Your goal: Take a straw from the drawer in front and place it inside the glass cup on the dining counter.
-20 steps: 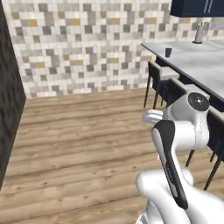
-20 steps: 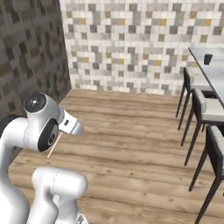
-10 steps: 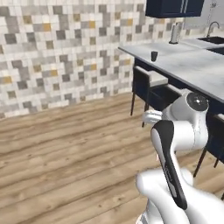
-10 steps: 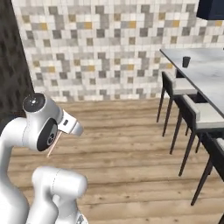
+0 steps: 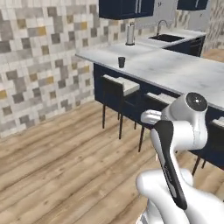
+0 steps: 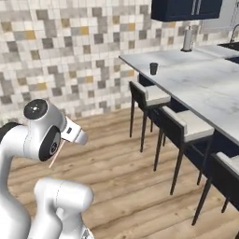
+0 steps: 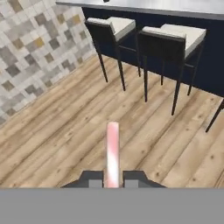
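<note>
Left base view: the dining counter (image 5: pixel 175 70), white marble on a navy base, runs from the middle of the frame to the right edge. The glass cup (image 5: pixel 121 62) stands upright on it, close to the counter's near left corner and just in from the long edge facing the stools. A tall grey cylinder (image 5: pixel 130 35) stands farther along, near the counter's far end, with a sink faucet (image 5: pixel 161 25) beyond it. Stools (image 5: pixel 117 89) with white cushions are lined against the navy base. The arm rises at lower right over a wooden floor (image 5: pixel 57 166).

Right base view: the glass cup (image 6: pixel 153 68) stands near the counter's left end, apart from the grey cylinder (image 6: pixel 187 39) at the far edge. A thin pale pink stick, the straw (image 6: pixel 56 152), slants down from the hand beside the arm's large joint. The fingertips cannot be made out here.

Hand view: the gripper (image 7: pixel 112 179) is closed on the straw (image 7: pixel 113 153), its two dark tips pressed against either side. The straw appears pink rather than grey and projects straight out over the floor toward two stools (image 7: pixel 175 39) at the counter base.
</note>
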